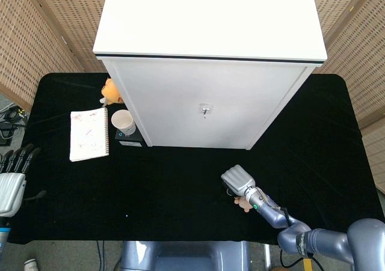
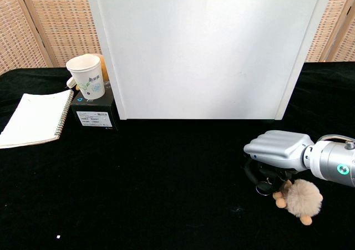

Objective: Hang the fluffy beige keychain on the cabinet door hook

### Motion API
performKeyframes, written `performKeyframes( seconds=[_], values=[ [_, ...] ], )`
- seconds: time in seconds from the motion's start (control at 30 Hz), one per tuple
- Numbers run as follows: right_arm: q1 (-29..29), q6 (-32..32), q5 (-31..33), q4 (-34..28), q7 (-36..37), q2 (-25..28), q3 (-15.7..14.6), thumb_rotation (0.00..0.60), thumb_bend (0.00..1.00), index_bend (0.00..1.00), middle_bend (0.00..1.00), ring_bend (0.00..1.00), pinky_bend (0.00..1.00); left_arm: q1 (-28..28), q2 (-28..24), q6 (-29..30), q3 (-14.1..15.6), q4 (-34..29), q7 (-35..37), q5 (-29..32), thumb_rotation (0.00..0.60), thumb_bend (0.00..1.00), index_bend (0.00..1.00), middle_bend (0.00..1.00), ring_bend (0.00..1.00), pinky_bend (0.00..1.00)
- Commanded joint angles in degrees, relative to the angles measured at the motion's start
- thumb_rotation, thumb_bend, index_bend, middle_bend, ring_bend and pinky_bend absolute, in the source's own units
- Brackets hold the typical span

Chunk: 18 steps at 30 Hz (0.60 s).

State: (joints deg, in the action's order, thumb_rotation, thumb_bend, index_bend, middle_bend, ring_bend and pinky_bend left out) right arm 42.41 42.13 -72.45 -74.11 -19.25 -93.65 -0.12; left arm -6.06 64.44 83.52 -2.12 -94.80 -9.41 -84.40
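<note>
The fluffy beige keychain [image 2: 303, 199] lies on the black table at the front right, its metal ring [image 2: 262, 189] pointing left; in the head view the keychain [image 1: 243, 204] peeks out from under the hand. My right hand [image 2: 275, 150] is palm down over the ring end, fingers curled around the ring and chain; the right hand [image 1: 238, 180] sits in front of the white cabinet [image 1: 204, 73]. The small metal hook [image 1: 205, 110] is on the cabinet door, bare. My left hand [image 1: 11, 181] rests off the table's left edge, fingers straight and apart, holding nothing.
A spiral notebook [image 1: 89, 134] lies at the left. A paper cup [image 2: 86, 76] stands on a small black box [image 2: 94, 115] by the cabinet's left corner, with an orange toy [image 1: 109, 89] behind it. Wicker screens [image 1: 36, 36] enclose the back.
</note>
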Motion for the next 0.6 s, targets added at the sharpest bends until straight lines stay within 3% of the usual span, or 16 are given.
performKeyframes(
  seconds=[0.03, 0.6],
  values=[
    [-0.3, 1.4, -1.7, -0.5, 1.3, 0.4, 0.0, 0.600, 0.60, 0.66, 0.91, 0.93, 1.00, 0.0, 0.0, 0.0, 0.0, 0.0, 0.1, 0.0, 0.600, 0.00, 0.00, 0.00, 0.00, 0.00],
    [-4.0, 18.8, -20.0, -6.5, 14.2, 8.5, -2.3, 0.600, 0.60, 0.70, 0.93, 0.94, 1.00, 0.2, -1.1, 0.2, 0.6, -0.8, 2.0, -1.3, 0.600, 0.00, 0.00, 0.00, 0.00, 0.00]
  ],
)
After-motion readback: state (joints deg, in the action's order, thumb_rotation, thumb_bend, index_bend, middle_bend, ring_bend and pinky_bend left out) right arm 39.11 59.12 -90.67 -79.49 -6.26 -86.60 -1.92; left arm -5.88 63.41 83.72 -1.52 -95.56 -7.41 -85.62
